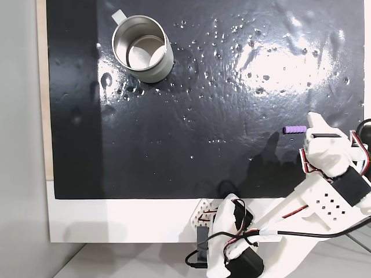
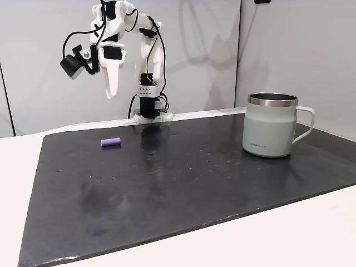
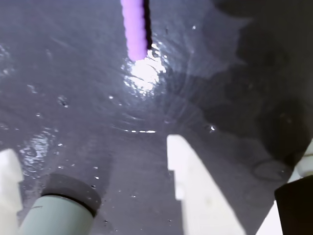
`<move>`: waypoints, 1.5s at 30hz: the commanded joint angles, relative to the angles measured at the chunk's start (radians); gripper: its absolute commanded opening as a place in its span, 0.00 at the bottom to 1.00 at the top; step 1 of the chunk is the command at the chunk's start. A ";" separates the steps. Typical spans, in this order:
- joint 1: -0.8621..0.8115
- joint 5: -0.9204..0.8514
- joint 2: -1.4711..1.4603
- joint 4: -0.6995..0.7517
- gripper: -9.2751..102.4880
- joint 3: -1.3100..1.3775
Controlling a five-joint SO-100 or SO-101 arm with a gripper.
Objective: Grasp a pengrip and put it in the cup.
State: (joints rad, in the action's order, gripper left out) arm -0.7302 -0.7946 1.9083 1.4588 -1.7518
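Just ahead of the raised, parted jaws lies the pengrip.

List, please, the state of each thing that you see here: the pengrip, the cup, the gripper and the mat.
pengrip: lying on its side on the mat, free, not gripped.
cup: upright, open top, nothing visible inside, handle away from the arm.
gripper: open, holding nothing, raised above the mat near the pengrip.
black mat: flat on the table, shiny, with small specks.
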 commanded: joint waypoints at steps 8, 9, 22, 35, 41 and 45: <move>0.037 -0.002 -0.094 -0.028 0.34 -0.011; 0.037 -0.003 -0.103 -0.038 0.34 -0.018; -0.023 -0.120 -0.187 -0.239 0.34 -0.143; -0.041 -0.137 -0.307 -0.419 0.34 -0.118; -0.012 -0.124 -0.362 -0.448 0.34 -0.118; 0.005 -0.104 -0.393 -0.472 0.34 -0.118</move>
State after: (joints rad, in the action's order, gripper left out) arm -0.7486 -0.9189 1.5140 1.0140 -1.8991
